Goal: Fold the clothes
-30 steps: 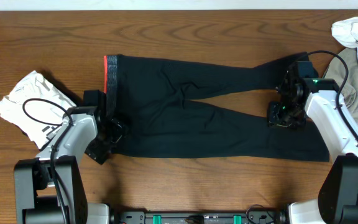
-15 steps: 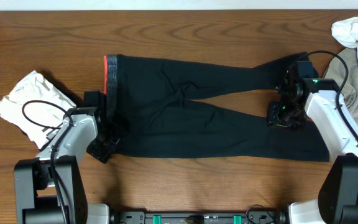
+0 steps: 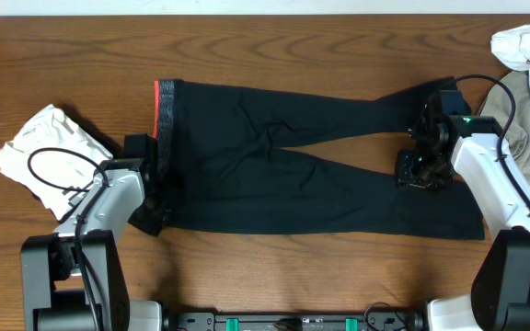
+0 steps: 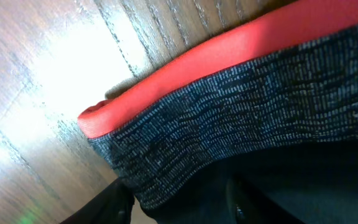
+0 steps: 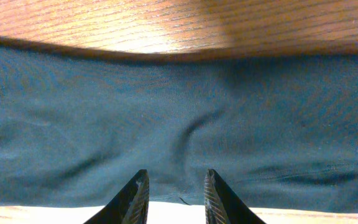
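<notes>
Wooden tabletop (image 3: pixel 339 46); we judge pre-grasp: waistband (image 4: pixel 260 81) ahead of left end effector (image 4: pixel 178 199), grip unclear; right end effector (image 5: pixel 176 186) unclenched; pinch next.

wooden table (image 3: pixel 247 37) | dark leggings (image 3: pixel 320 193) spread flat, centre | folded white garment (image 3: pixel 40 147) left | pale clothes pile (image 3: pixel 527 46) far-right corner

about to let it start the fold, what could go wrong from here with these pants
1. The left gripper sits at the very corner of the waistband, so it may catch only the edge and slip.
2. The right gripper is open over a wrinkle in the pants, so it could pinch only a loose crease.
3. The legs lie splayed, so a fold may come out uneven.
</notes>
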You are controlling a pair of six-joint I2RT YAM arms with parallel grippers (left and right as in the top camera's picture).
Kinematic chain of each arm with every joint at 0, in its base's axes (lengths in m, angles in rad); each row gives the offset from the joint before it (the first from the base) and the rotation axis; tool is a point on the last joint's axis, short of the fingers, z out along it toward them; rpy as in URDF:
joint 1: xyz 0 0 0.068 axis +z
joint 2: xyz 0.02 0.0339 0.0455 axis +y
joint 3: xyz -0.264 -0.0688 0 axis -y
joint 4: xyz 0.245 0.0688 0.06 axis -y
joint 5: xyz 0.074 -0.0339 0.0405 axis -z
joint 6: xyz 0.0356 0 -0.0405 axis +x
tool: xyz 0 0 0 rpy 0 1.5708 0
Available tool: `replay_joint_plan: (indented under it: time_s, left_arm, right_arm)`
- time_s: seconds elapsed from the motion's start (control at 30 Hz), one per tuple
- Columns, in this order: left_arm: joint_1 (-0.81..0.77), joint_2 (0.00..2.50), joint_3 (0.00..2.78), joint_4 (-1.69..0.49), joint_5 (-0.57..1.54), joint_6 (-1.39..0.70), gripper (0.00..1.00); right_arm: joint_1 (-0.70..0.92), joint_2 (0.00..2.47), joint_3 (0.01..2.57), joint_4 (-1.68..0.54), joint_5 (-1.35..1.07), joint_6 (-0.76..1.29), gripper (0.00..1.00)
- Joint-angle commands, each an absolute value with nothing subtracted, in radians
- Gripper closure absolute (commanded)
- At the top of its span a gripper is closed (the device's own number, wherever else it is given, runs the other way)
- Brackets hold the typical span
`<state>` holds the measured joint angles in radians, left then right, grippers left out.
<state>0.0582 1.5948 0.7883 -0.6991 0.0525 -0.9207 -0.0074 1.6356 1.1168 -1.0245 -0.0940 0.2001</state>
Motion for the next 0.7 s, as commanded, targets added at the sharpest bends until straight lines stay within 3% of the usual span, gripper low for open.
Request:
replay_joint_plan:
  time_s: [0.0,0.17,0.43,0.67]
  left_arm:
    - [0.062,1.599,0.752,-0.69,0.033,-0.929,0.51]
    - [0.062,1.599,0.728,-0.671,0.033,-0.929,0.53]
    - [0.063,1.598,0.728,-0.69,0.027,-0.875,0.79]
    - [0.063,1.552,0.729,-0.694,0.006,-0.791,0.81]
  right_arm:
    - [-0.015,1.643,1.108,-1.026,-0.094,0.186,0.72]
    - [-0.015,1.643,1.108,-1.028,-0.094,0.186,0.72]
    - [-0.022,1.643,1.108,-1.047,-0.088,0.211,0.72]
    - [-0.12,1.643,1.107,-1.059,-0.082,0.278,0.74]
